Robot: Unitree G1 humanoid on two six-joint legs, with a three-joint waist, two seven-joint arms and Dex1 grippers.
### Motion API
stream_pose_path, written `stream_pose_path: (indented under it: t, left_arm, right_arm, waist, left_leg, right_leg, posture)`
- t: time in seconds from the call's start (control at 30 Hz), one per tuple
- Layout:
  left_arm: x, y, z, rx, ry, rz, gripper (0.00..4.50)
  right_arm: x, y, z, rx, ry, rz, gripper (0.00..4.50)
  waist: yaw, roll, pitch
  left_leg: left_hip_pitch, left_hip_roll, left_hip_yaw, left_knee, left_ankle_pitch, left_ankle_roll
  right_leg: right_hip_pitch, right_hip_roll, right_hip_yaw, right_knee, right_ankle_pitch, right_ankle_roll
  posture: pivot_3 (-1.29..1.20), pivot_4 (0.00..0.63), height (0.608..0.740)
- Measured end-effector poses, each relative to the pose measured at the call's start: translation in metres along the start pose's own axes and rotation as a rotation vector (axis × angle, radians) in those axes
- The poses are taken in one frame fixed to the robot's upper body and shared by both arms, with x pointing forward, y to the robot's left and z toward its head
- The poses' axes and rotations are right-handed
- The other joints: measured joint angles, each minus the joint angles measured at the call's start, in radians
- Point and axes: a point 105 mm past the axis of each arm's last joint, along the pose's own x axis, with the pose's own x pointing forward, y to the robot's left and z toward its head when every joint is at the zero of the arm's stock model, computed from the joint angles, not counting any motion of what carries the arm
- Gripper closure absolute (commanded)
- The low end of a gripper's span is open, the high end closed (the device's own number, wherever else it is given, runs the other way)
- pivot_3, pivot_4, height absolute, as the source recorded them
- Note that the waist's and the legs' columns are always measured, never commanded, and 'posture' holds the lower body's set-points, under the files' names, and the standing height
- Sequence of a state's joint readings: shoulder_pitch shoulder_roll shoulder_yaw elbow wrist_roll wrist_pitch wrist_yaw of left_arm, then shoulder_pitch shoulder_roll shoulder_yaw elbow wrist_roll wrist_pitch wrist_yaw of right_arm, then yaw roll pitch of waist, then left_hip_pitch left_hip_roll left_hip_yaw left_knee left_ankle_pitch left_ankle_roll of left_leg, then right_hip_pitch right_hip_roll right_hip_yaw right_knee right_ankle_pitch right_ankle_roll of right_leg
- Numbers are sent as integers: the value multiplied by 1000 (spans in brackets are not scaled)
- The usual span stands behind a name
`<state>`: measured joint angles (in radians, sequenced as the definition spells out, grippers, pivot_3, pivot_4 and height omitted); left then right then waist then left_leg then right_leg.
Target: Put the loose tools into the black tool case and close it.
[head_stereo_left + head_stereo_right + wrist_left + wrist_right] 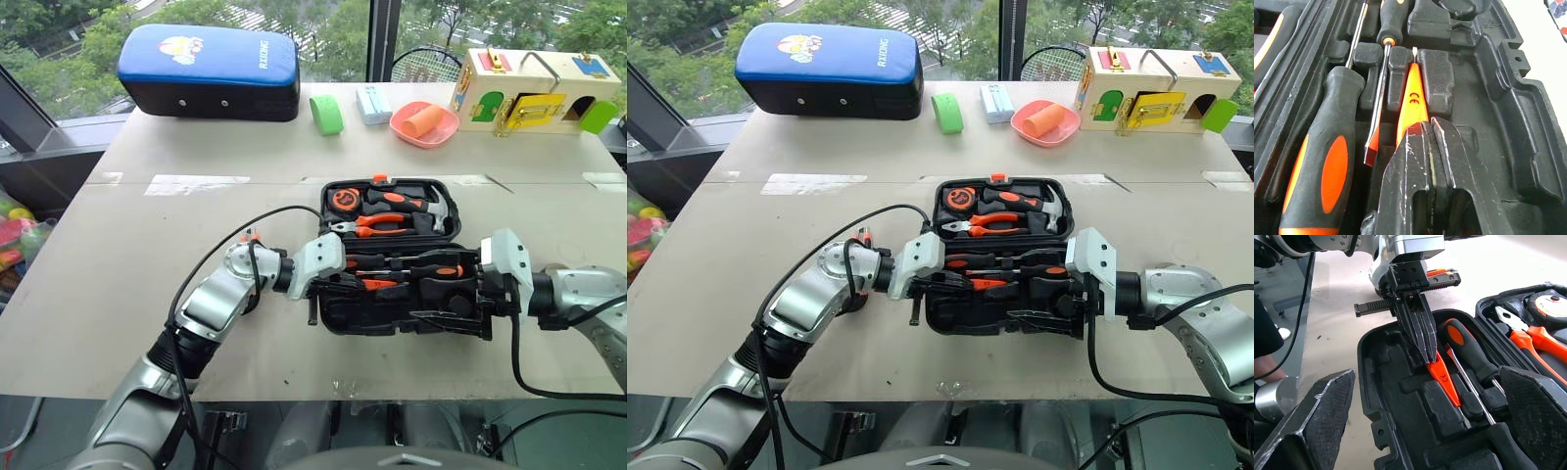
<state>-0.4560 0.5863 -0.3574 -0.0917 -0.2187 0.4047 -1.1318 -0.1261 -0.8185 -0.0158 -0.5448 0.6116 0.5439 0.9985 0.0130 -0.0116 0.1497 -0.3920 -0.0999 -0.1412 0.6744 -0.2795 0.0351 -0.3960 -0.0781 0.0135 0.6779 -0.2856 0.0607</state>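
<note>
The black tool case (392, 321) lies open in the middle of the table. In its near half two screwdrivers with black-orange handles (1322, 166) (436, 271) rest in their recesses. Beside them lies the small orange tester pen (1413, 98). My left gripper (1430, 355) reaches into that half from the left, shut, with its tips touching the pen's (1447, 382) rear end. My right gripper (468, 294) stands open at the case's right end. Its two fingers (1317, 421) straddle the near half and hold nothing.
The case's far half holds a hammer (411, 201), orange-handled pliers (377, 225) and a round tape measure (343, 198). At the back of the table stand a blue-black cushion (208, 70), a green ring (326, 115), a pink bowl (423, 124) and a wooden toy box (534, 93).
</note>
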Motion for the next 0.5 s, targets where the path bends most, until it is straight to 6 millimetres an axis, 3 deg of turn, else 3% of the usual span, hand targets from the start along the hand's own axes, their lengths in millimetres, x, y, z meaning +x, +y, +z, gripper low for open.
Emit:
stream_pose_path:
  t: [0.3,0.43,0.5]
  left_arm:
    - [-5,4,1,-76,-45,38,4411]
    - [-25,1,-7,-179,-51,90,4411]
    - [-44,-6,-10,-230,-52,135,4411]
  right_arm:
    - [1,2,-1,-5,8,16,0]
    - [4,2,6,-34,-6,55,0]
    - [6,0,21,-72,-47,83,0]
  waist:
    - [-2,0,0]
    - [-12,0,0]
    - [-25,0,1]
  left_leg:
    - [0,0,0,0,0,0]
    - [0,0,0,-2,0,0]
    - [-1,1,0,-3,0,0]
  right_leg:
    - [0,0,0,0,0,0]
    - [-1,0,1,0,0,0]
    - [-2,0,1,-1,0,0]
  posture:
    - [0,150,735]
    - [0,150,735]
    - [0,150,735]
